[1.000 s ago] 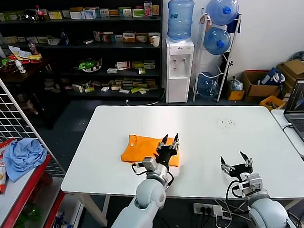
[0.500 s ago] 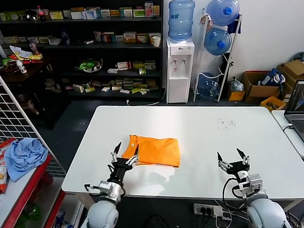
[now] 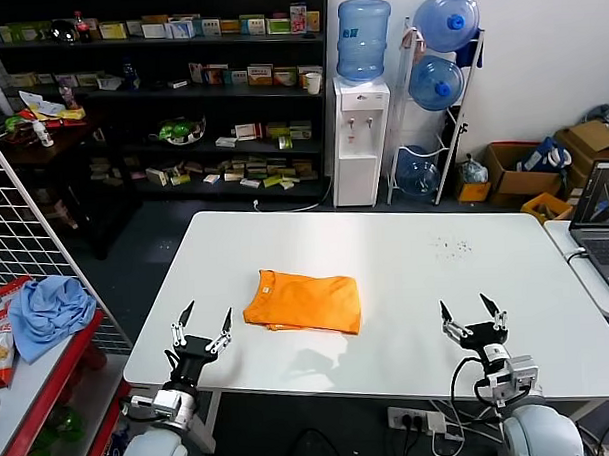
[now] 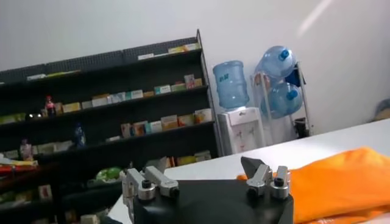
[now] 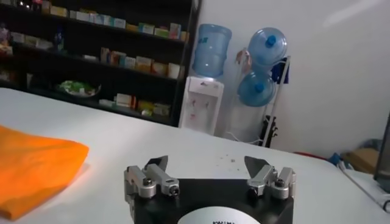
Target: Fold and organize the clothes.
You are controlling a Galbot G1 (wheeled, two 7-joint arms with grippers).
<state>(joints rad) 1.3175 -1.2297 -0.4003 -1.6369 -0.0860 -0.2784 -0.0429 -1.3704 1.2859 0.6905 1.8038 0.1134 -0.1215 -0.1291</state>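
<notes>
A: Storeroom backdrop: dark shelving with boxed goods, white water dispenser, spare blue bottles. Wide white desk [image 3: 406,274] up front.

B: Where's the garment?

A: Bright orange soft-fabric T-shirt [image 3: 303,302], folded into a compact rectangle, lying flat left of the desk's middle, collar end toward the left edge. No lettering visible from above.

B: Pincers?

A: Left pincer [image 3: 201,329] over the near-left desk edge, prongs spread wide, holding nothing, a little apart from the shirt. Right pincer [image 3: 473,316] near the front-right edge, also spread, empty, well apart from the shirt.

B: Stage?

A: Folding looks finished, judging by the tidy shape; what remains seems to be squaring or placing it.

B: Advice?

A: If another touch is needed, come in low from the shirt's near-left corner, pinch all layers together, and slide rather than lift, so the fold doesn't spill open. Otherwise keep both arms clear.
</notes>
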